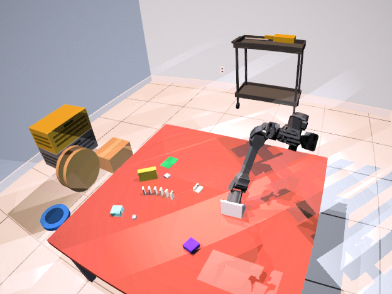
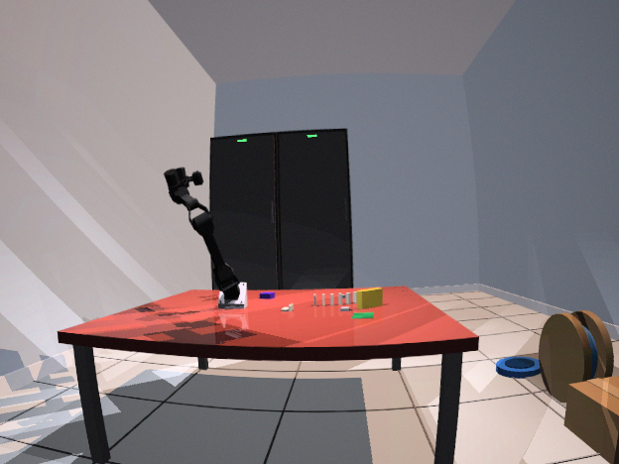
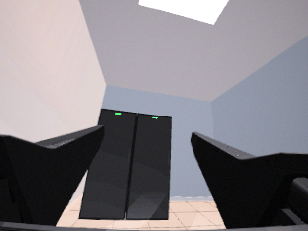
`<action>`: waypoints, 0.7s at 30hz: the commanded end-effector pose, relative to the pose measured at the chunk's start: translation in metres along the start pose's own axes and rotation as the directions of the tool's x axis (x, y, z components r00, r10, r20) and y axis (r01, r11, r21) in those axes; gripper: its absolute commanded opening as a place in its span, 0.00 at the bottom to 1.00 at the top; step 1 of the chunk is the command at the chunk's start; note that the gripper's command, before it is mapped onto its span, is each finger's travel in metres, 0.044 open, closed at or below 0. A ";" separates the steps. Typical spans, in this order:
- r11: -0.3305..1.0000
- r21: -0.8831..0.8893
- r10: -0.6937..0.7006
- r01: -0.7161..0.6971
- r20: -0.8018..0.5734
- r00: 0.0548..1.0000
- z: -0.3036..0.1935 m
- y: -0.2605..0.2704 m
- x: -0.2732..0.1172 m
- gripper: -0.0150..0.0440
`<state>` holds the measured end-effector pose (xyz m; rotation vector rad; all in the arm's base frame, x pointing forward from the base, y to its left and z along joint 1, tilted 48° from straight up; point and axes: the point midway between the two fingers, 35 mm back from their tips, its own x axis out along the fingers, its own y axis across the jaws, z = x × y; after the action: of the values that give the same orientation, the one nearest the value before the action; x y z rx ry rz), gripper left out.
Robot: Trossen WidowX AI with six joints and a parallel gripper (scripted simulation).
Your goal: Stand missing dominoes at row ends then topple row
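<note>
Several thin white dominoes (image 1: 155, 190) (image 2: 331, 299) stand upright in a slightly curved row. Beyond the row's right end in the top view, a loose pale domino (image 1: 198, 189) (image 2: 285, 308) lies flat on the red table. Another pale piece (image 1: 196, 186) (image 2: 291, 306) is raised right beside it; whether they touch is too small to tell. My gripper (image 3: 148, 133) is open and empty, its two black fingers wide apart in the wrist view. It is high above the table and far from the dominoes, facing the dark cabinets.
A yellow block (image 1: 147, 174) (image 2: 369, 298) stands near the row, with a small grey-white piece (image 1: 166, 175) (image 2: 345, 308) and a green sheet (image 1: 169, 161) (image 2: 362, 315) beyond. A cyan block (image 1: 116, 210) and small pale cube (image 1: 134, 217) lie opposite. A purple block (image 1: 191, 245) (image 2: 267, 295) lies farther off.
</note>
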<state>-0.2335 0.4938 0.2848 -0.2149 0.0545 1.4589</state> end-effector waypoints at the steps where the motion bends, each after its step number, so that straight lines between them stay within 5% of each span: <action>1: 1.000 0.000 -0.005 0.005 -0.004 1.000 -0.001 -0.003 0.001 0.89; 15: 0.909 -0.033 -0.402 0.416 -0.339 0.851 -0.101 -0.213 0.050 0.26; 21: 0.810 -0.076 -0.537 0.582 -0.496 0.682 -0.152 -0.307 0.031 0.25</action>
<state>0.0391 0.4910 0.1835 -0.4576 0.3673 0.8716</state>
